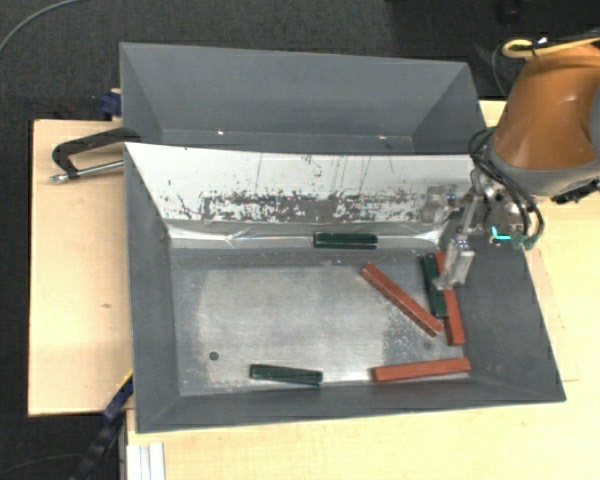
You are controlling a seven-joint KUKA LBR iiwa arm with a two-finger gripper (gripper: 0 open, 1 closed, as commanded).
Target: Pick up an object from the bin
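Hanging at the bin's (148, 298) right side, the jaws sit over a dark green stick (435, 296) beside a red stick (454, 326); their width I cannot tell.

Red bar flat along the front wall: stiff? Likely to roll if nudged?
Probably stiff: the red bar lies dead straight. Its long, flat-looking shape suggests sliding or pivoting, not rolling. It sits against the front wall of the bin, so a grasp may lack room there.

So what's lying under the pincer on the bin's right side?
A dark green stick and a red stick poke out from under the pincer; their upper ends are covered by it.
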